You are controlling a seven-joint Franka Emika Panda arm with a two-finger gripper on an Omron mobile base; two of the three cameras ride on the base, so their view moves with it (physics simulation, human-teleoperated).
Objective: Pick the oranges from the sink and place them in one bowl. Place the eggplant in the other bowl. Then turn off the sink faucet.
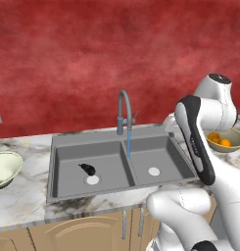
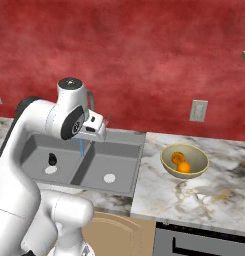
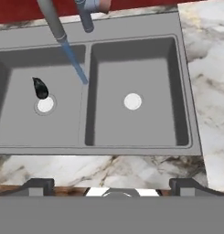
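Red wall, marble counter [image 2: 194, 195] — no legible writing; eggplant [image 3: 40, 88] beside left drain, gripper [image 3: 112, 185] spread wide, empty.

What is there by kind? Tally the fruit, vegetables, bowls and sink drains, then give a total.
Oranges: 2, both in the tan bowl, one in front of the other.
Eggplant: 1, in the left basin of the sink.
Bowls: 2, tan and cream-white.
Drains: 2, left and right.
Total: 7.
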